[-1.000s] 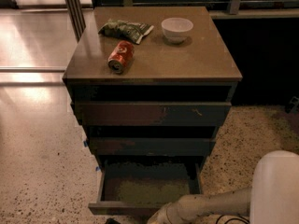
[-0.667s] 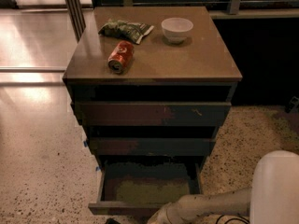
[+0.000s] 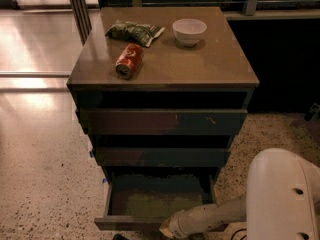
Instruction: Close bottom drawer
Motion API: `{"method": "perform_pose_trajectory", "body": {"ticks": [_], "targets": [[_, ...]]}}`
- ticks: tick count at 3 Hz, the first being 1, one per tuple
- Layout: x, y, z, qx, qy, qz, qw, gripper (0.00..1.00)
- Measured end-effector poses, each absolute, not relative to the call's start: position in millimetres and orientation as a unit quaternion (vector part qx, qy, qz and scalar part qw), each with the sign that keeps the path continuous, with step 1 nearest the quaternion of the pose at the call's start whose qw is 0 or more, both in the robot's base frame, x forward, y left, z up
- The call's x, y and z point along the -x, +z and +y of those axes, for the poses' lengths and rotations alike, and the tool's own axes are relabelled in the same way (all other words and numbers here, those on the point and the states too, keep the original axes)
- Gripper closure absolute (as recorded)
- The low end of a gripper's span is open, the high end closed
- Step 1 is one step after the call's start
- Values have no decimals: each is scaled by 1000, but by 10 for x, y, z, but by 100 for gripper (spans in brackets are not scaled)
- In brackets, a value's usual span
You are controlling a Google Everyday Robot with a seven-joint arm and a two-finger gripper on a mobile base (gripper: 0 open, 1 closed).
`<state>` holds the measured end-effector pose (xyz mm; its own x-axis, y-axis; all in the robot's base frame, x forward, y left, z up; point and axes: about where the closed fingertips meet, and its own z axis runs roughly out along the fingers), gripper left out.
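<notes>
The bottom drawer (image 3: 155, 201) is the lowest of three dark drawers in a brown cabinet (image 3: 165, 69). It is pulled out, and its olive-grey floor shows. My white arm reaches in from the lower right. The gripper (image 3: 167, 230) sits at the drawer's front edge, near the bottom of the view, and its tip is visible. The middle drawer (image 3: 160, 156) and the top drawer (image 3: 162, 121) stand slightly out.
On the cabinet top lie a red can (image 3: 128, 60) on its side, a green snack bag (image 3: 134, 32) and a white bowl (image 3: 189, 31). Speckled floor (image 3: 45, 184) surrounds the cabinet. A dark counter wall (image 3: 285, 64) stands to the right.
</notes>
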<state>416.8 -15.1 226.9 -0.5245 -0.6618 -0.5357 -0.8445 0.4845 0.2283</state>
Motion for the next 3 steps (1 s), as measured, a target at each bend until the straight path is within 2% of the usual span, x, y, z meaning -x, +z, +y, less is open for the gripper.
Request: {"method": "perform_pose_trajectory", "body": {"ticks": [3], "targets": [[-4395, 1978, -174, 448, 222, 844, 194, 100]]}}
